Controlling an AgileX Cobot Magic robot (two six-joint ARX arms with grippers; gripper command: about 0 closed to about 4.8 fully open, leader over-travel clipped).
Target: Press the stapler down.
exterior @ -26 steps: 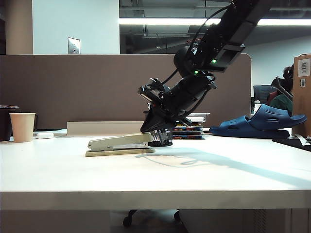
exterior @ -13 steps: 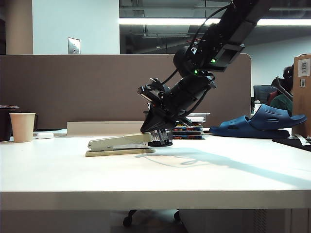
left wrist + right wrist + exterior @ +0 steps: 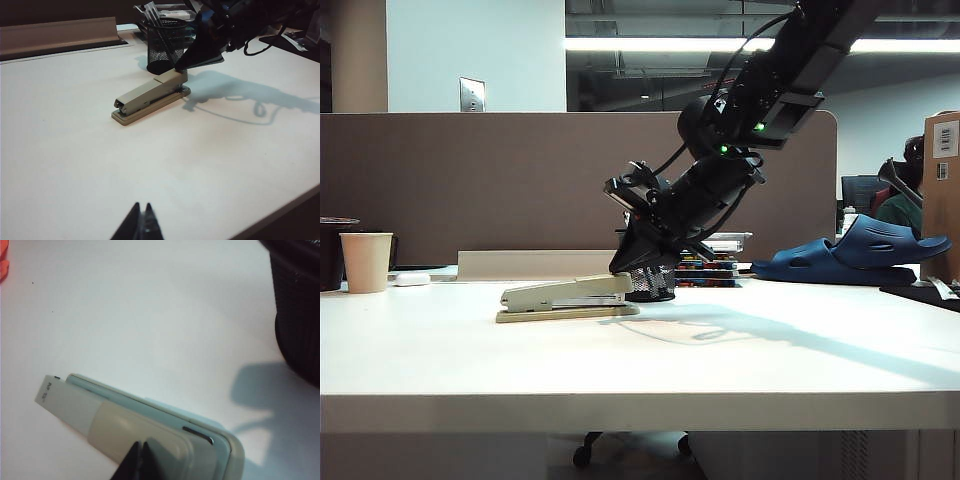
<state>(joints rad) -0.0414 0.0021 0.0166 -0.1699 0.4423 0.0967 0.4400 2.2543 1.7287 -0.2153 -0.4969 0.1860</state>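
Paper cup: far left of the table, near the back edge, right beside a black cup
Small white oblong object: just right of the cup, lying flat by the partition
Table: white top, broad bare stretch between cup and stapler and again along the front edge
Stapler: lying flat near the middle of the table, hinge end toward the left, nose toward the right; bare surface on its left and front sides
Left gripper: low over the near part of the table, well short of the stapler, fingertips pressed together on nothing; not seen in the exterior view
Right gripper: reaches down from the upper right, tip resting on the stapler's nose end; fingers together, seen on its top arm in the right wrist view
Mesh pen cup: just behind the stapler's nose end, close beside the right gripper
Blue sandal: far right, at the back, well apart from the stapler
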